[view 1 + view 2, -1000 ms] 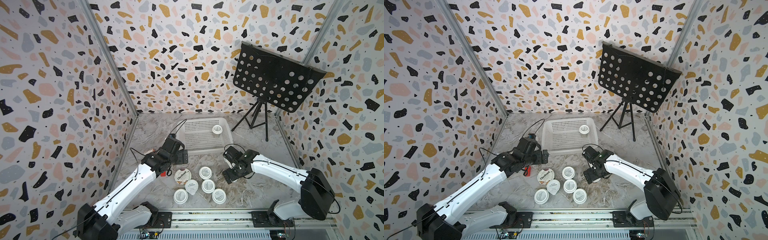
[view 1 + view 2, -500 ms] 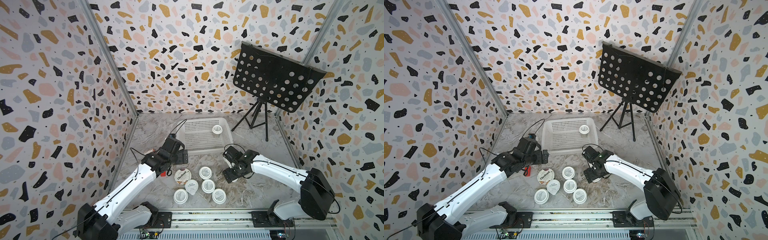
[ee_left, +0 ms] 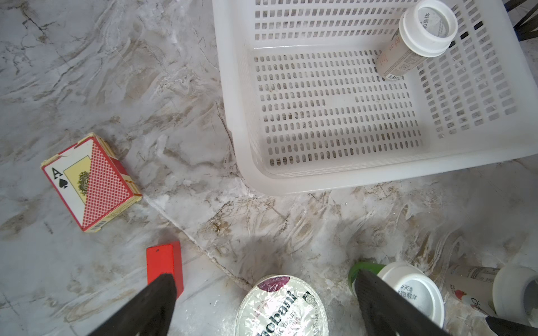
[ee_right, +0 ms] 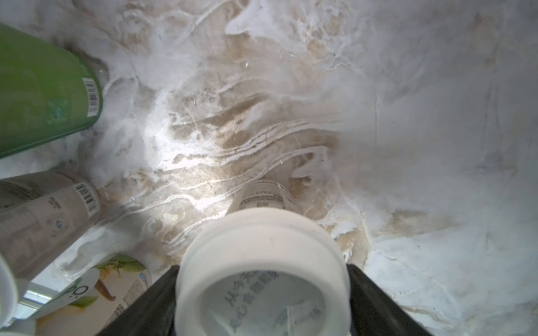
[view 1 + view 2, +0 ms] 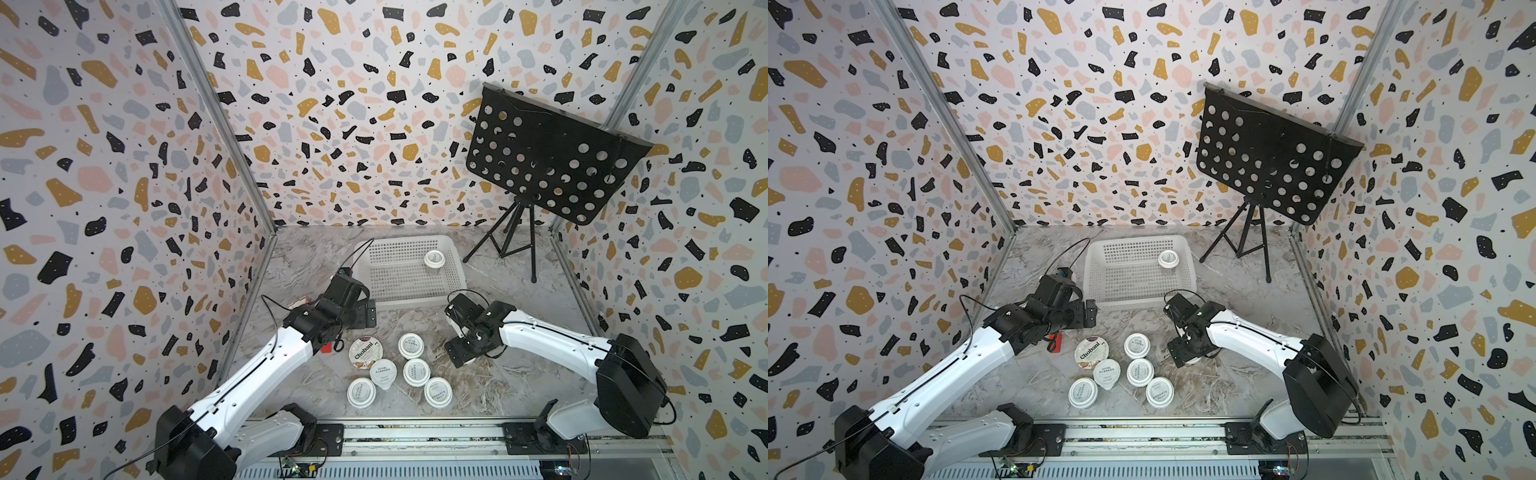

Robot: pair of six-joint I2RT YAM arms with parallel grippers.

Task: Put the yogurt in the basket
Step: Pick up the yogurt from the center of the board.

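The right gripper (image 4: 262, 269) is clamped on the lid of a small round white yogurt cup (image 4: 263, 232) standing on the grey marbled surface (image 4: 407, 145) beside six more cups (image 5: 416, 372). Another cup (image 5: 434, 259) stands inside the shallow white perforated plastic basket (image 5: 415, 302). The left gripper (image 3: 263, 275) gapes empty.

I see one yogurt cup (image 5: 1168, 259) standing in the basket (image 5: 1142, 300), six more cups (image 5: 1138, 345) clustered on the desk (image 5: 1225, 386), and my right gripper (image 5: 1185, 355) low over an eighth cup (image 5: 1192, 361), mostly hidden.
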